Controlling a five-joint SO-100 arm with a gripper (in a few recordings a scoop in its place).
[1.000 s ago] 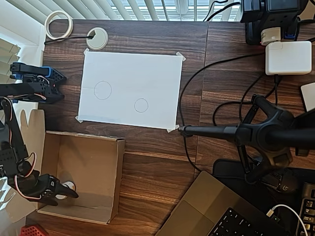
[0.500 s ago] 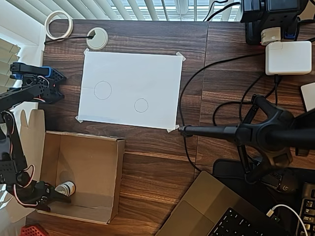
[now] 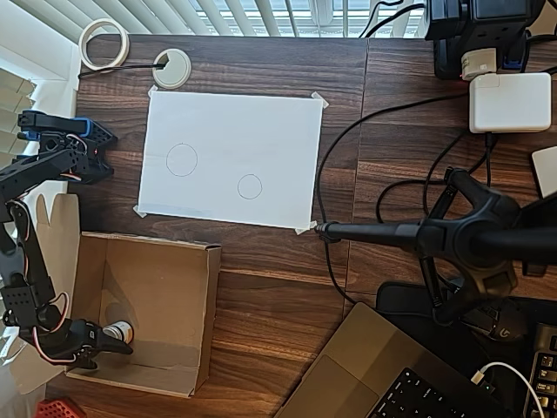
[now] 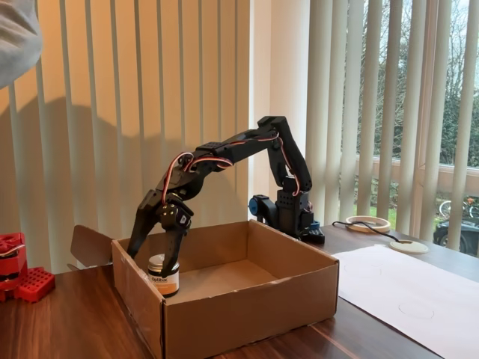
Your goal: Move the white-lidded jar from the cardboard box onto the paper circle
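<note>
White-lidded jar (image 4: pixel 162 274) is standing inside the cardboard box (image 4: pixel 254 314), sitting beside one of the open pincer (image 4: pixel 156 258) fingers.

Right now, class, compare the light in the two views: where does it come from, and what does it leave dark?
Fixed view: daylight comes through the blinds behind the arm, so the pincer reads as a dark shape over the white-lidded jar. Overhead view: even light, with the white paper bright and the cardboard box floor dimmer.
</note>
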